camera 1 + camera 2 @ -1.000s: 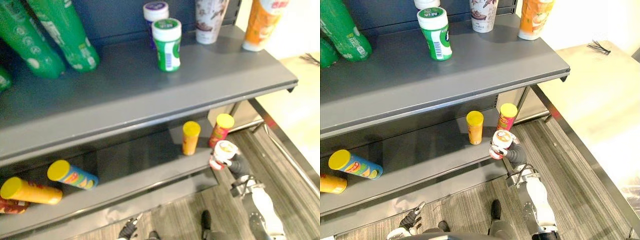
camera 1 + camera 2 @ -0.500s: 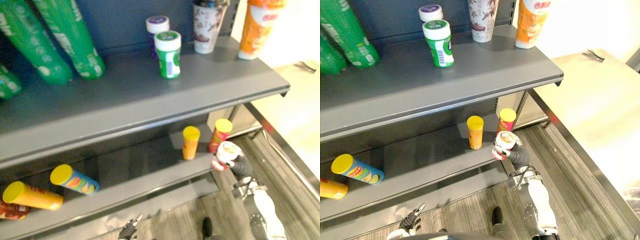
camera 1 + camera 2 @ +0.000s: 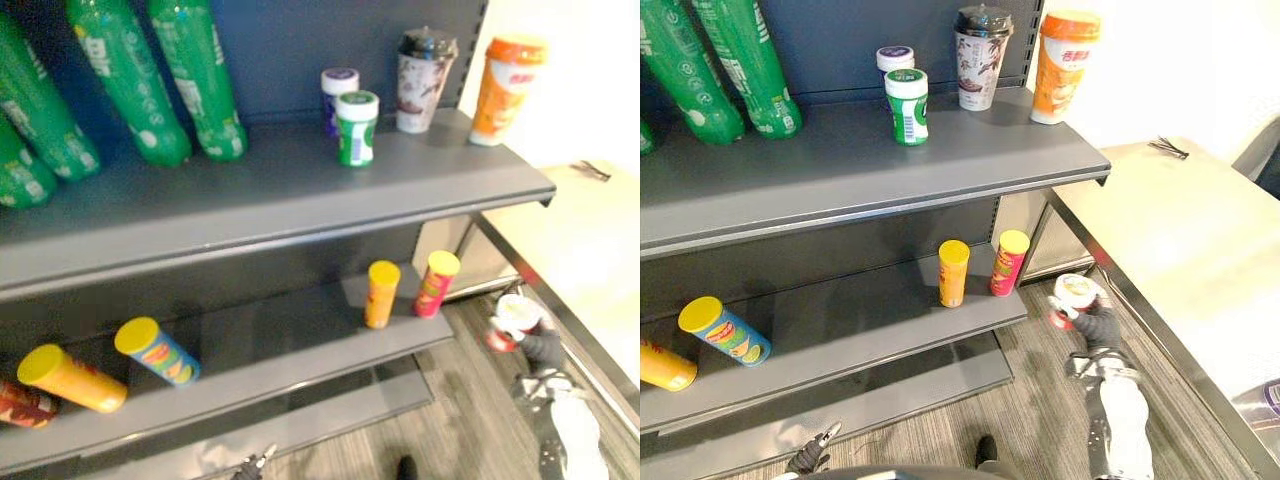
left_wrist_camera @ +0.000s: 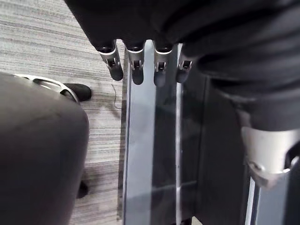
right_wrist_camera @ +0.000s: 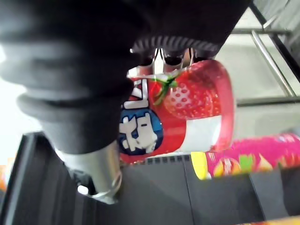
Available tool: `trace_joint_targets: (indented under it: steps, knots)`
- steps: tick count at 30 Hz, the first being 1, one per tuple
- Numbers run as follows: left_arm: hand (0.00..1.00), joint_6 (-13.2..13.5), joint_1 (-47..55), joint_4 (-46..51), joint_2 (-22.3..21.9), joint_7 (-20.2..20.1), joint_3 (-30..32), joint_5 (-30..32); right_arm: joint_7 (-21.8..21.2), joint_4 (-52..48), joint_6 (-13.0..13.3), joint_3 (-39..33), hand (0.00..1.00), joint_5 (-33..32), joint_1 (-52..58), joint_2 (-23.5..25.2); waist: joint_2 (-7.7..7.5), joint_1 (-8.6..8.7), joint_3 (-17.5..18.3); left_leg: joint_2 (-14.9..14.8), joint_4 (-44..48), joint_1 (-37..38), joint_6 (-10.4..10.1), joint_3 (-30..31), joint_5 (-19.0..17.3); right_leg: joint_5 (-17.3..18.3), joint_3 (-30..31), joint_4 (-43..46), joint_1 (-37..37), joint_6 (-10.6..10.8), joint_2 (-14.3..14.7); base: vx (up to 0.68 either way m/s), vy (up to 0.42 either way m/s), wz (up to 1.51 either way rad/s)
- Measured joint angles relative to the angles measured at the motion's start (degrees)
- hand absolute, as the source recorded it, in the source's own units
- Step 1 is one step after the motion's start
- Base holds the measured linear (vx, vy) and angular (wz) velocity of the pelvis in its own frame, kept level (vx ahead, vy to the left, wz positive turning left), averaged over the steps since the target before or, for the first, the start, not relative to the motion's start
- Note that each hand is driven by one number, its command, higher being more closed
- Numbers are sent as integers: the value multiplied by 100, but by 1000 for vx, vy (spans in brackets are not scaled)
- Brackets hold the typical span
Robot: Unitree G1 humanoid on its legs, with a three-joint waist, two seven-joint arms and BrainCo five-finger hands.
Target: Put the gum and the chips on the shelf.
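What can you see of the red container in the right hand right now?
The red container is a short cylinder, glossy like plastic, red with a white band, a strawberry picture and a round blue mark, and it has a pale top. The right hand has its fingers curled round the side and holds it roughly upright in the air, top toward the head camera. It hangs off the right end of the lower shelf, apart from the pink can standing there, and nothing but the hand touches it.

Upper shelf (image 3: 840, 165): bottles (image 3: 740, 70) stood at left, gum jar (image 3: 907, 105) in middle, second jar (image 3: 895, 60) just behind it, cups (image 3: 980, 55) at right. Lower shelf (image 3: 860, 320): upright chip cans (image 3: 953, 272) near right end, upright cans (image 3: 723, 330) at left. Tub (image 3: 1073, 298) in right hand (image 3: 1098, 328) was right of lower shelf, seemingly apart.
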State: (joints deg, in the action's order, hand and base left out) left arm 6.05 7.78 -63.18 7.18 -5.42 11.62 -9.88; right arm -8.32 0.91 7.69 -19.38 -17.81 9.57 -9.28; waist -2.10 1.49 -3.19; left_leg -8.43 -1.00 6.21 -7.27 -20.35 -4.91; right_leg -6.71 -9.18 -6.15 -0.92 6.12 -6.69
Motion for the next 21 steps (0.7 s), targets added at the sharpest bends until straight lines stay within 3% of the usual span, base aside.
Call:
trace_joint_targets:
  steps: [11,21]
  knots:
    - [0,-4,55,50,-4,-128,1,9,318,-150,42,-1020,100,206,-708,-689,-20,20,105,46,-53,18,22,-78,7,-46,31,3,-69,-5,28,24,1,-3]
    - [0,-4,129,100,-22,-148,178,8,441,-783,211,-1188,100,219,-1481,-1263,-117,27,149,86,-103,101,38,-83,2,-44,47,1,-32,-1,6,-13,-5,-1]
